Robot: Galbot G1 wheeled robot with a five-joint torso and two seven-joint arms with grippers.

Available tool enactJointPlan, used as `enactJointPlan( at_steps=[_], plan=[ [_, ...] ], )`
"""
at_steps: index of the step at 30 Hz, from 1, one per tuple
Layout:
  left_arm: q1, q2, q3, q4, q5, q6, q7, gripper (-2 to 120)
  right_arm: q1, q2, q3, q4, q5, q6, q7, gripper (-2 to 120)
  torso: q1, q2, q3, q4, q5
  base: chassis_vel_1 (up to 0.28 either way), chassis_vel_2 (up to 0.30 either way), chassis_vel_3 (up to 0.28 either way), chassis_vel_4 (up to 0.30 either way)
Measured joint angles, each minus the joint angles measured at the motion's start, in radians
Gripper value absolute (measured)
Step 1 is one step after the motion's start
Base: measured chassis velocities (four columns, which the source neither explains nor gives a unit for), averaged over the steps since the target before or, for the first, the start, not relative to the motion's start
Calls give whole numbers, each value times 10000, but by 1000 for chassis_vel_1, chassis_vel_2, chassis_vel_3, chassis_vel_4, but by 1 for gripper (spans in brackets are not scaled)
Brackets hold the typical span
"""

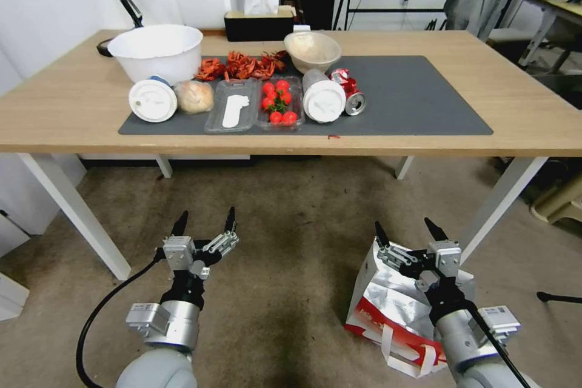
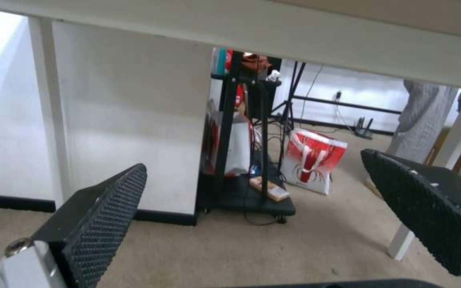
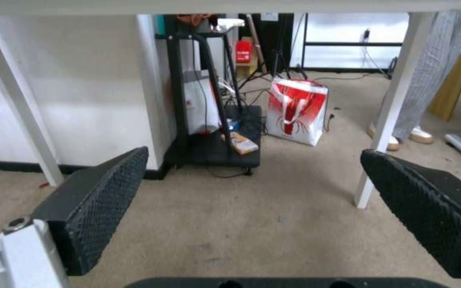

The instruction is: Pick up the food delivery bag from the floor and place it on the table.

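now right gripper spread above food delivery bag on floor, left gripper spread, table edge ahead

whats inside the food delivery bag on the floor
The food delivery bag stands open on the floor, showing silver foil lining. Any contents cannot be seen: the open right pincer and its arm cover the opening.

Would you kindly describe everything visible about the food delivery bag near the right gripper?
The food delivery bag stands on the floor in front of the table, by its right front leg. It looks like white paper with red base trim, silver foil lining inside its open top, and white strap handles hanging down its side. The open right gripper is above its mouth; contact cannot be judged.
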Motion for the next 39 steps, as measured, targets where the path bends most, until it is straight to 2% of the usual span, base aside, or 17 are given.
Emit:
enactJointPlan(
  at_steps=[39],
  plan=[
    [67, -10, 6, 4, 40, -104, 16, 100, -134, 83, -1, -39, -129, 130, -42, 100, -488, -1551, -1062, 0, 0, 0, 0, 0, 0]
  ],
)
